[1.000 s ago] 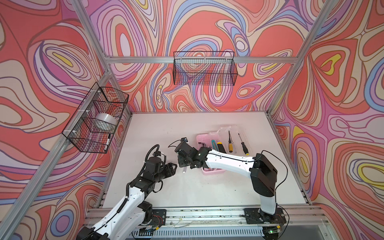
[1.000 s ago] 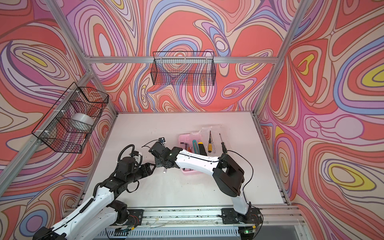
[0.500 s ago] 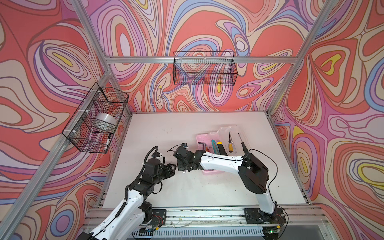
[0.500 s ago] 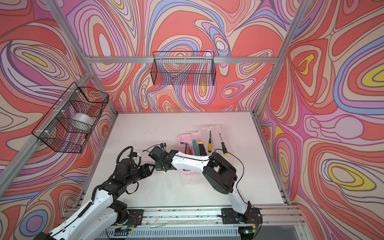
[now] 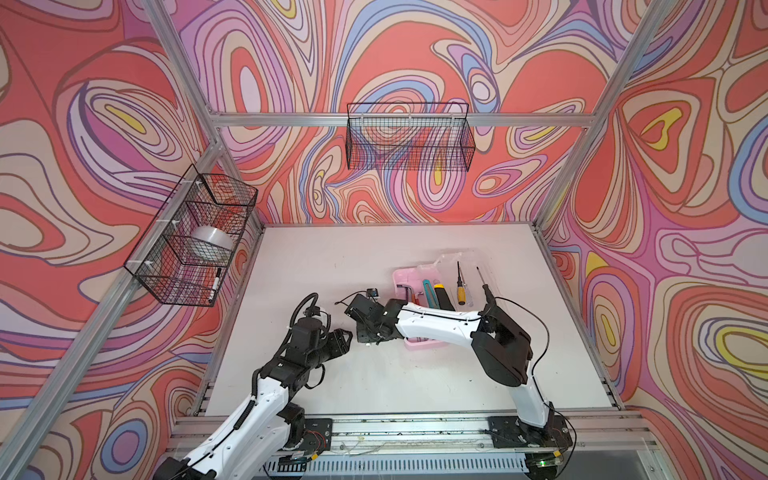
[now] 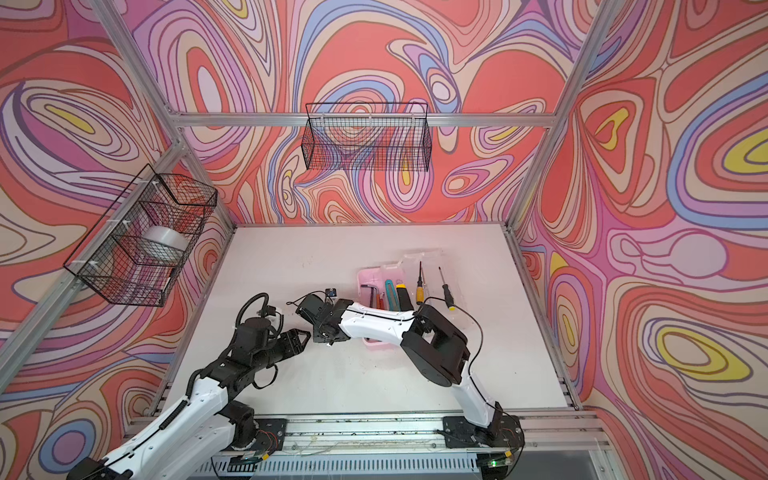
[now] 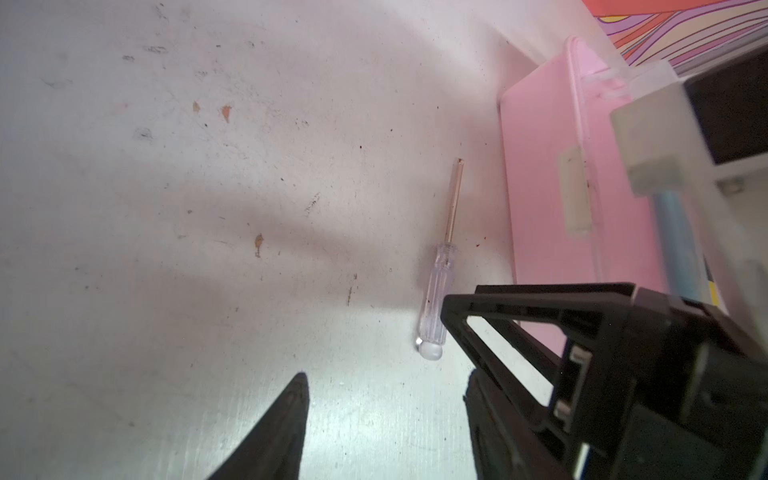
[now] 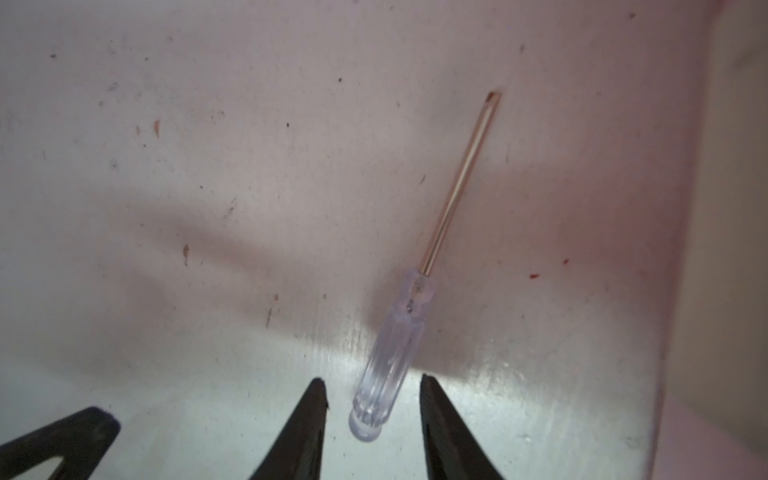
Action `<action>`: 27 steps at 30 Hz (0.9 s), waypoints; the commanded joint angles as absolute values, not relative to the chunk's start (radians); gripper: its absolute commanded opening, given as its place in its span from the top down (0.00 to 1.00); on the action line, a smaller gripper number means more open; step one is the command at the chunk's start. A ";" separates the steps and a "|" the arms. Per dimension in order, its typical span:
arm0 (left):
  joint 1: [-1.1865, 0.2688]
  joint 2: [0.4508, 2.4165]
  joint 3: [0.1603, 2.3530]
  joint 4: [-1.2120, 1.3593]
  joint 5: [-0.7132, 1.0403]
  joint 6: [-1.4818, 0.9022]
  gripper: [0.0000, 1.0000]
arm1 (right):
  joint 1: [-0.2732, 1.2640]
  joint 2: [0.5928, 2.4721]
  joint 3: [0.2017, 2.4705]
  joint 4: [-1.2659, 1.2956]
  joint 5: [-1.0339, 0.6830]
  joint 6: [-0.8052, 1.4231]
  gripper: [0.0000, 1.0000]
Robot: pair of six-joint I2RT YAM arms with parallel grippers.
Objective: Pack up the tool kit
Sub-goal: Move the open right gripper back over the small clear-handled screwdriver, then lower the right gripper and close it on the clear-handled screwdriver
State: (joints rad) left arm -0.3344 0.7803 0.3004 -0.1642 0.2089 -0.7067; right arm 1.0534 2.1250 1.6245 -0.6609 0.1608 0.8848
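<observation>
A small clear-handled screwdriver point(image 8: 395, 357) lies flat on the white table. Its handle end sits between the fingertips of my right gripper point(image 8: 372, 388), which is open and not touching it. My left gripper point(image 7: 386, 380) is open and empty just short of the same screwdriver point(image 7: 434, 307). In both top views the two grippers point(image 5: 365, 334) point(image 5: 347, 336) nearly meet left of the open pink case point(image 5: 401, 276). A teal knife point(image 5: 428, 289) and a yellow-black knife point(image 5: 441, 293) lie in the case, partly under my right arm.
A yellow-handled screwdriver point(image 5: 460, 291) and a black-handled one point(image 5: 484, 286) lie in the clear lid point(image 5: 457, 257). A black hex key point(image 5: 405, 289) rests in the pink base. Wire baskets hang on the back wall point(image 5: 409, 143) and the left wall point(image 5: 191, 241).
My right gripper has moved down over the small clear screwdriver. The left arm has barely shifted.
</observation>
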 commanded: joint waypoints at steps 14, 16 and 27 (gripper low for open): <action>-0.332 0.742 0.280 -0.193 0.170 -0.681 0.39 | 1.055 2.232 1.721 -0.748 0.197 0.931 0.67; -0.332 0.739 0.279 -0.199 0.168 -0.682 0.39 | 1.056 2.234 1.721 -0.749 0.213 0.928 0.69; -0.328 0.736 0.278 -0.201 0.163 -0.688 0.39 | 1.043 2.269 1.726 -0.750 0.228 0.907 0.70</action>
State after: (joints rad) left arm -0.3336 0.7372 0.2874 -0.1867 0.1783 -0.6991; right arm 1.0512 2.2341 1.7187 -0.7357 0.2123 0.9142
